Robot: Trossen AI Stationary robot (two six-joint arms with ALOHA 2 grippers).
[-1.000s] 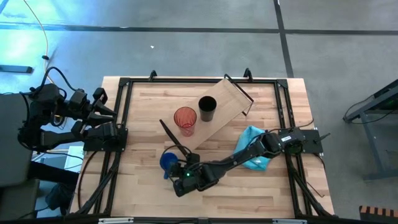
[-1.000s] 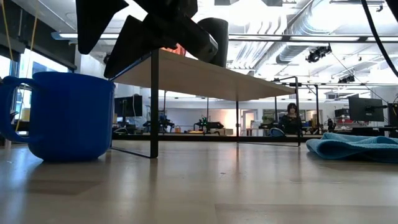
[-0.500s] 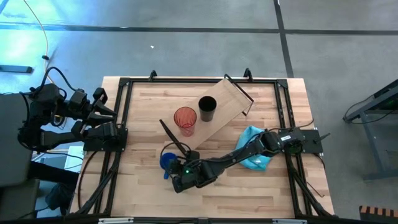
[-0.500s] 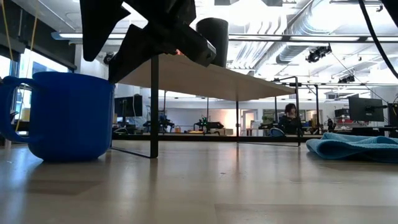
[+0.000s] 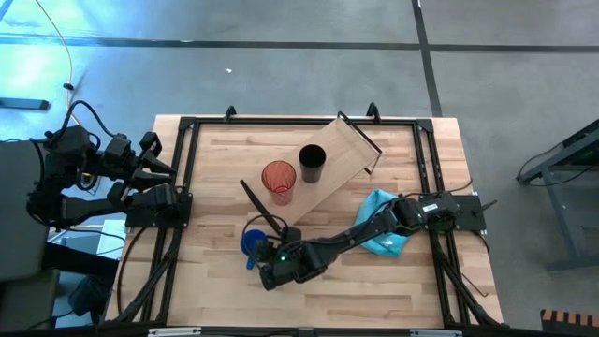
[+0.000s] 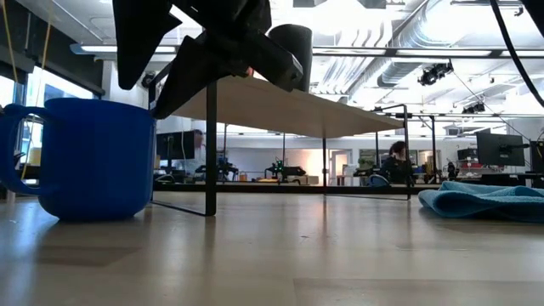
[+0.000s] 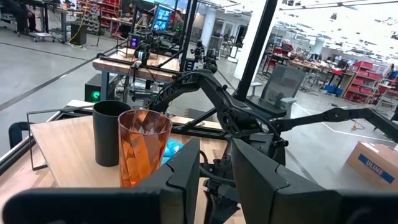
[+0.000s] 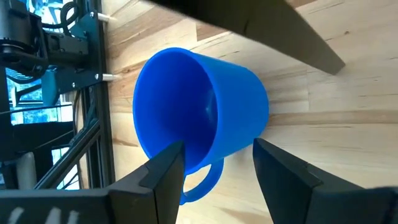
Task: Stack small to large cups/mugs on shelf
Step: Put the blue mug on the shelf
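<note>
Right gripper [image 8: 214, 171] hangs over the blue mug [image 8: 199, 109] on the table near the shelf [image 5: 328, 173], fingers spread to straddle its rim. Orange tumbler [image 5: 278, 180] and black cup [image 5: 312, 163] already stand on the shelf. Left gripper [image 5: 154, 168] waits at the table's left edge, fingers slightly parted.

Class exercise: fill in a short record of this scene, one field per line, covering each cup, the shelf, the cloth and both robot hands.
Orange tumbler: upright on the shelf
Black cup: upright on the shelf, beside the tumbler
Blue mug: on the table, not on the shelf
Shelf: lying diagonally across the table
Cloth: light blue, crumpled on the table, partly under the right arm
Right hand: open, fingers either side of the blue mug, not gripping
Left hand: open, waiting at the table's left edge
</note>
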